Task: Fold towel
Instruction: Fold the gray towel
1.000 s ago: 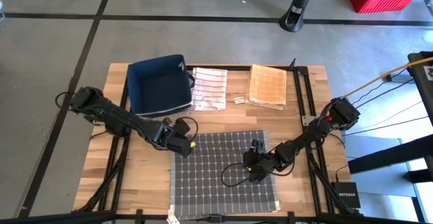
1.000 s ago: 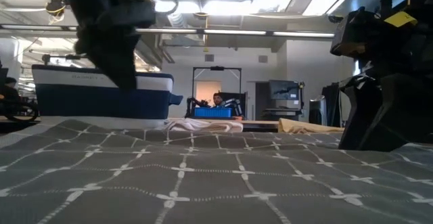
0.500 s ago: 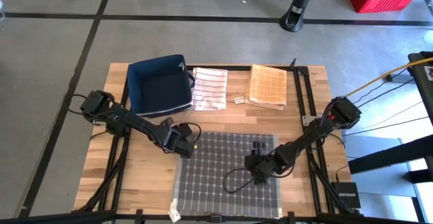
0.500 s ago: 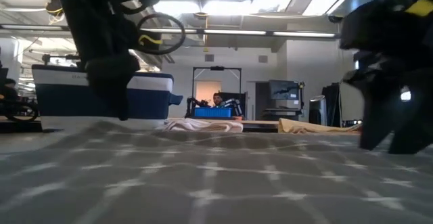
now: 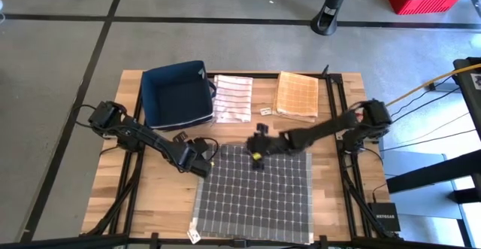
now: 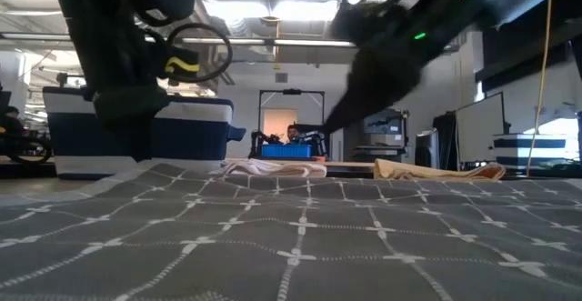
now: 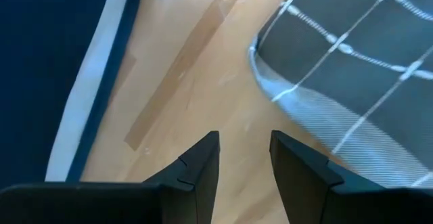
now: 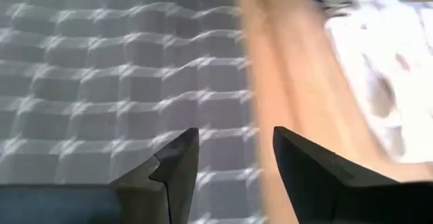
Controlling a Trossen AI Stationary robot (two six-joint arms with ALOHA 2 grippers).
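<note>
1. While the grey, white-gridded cloth towel [image 5: 254,190] lies flat on the wooden worktop [image 5: 158,185]'s near middle, left end effector [image 5: 209,157] sits at its far-left corner, fingers parted, empty.
2. Right end effector [image 5: 258,145] hovers over the towel's far edge, fingers spread, empty.

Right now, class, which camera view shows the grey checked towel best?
The high view: the whole grey towel lies spread flat on the table, every edge visible. The low view sees only its surface stretching away. The left wrist view catches one rounded corner, and the right wrist view one blurred patch beside bare wood.
</note>
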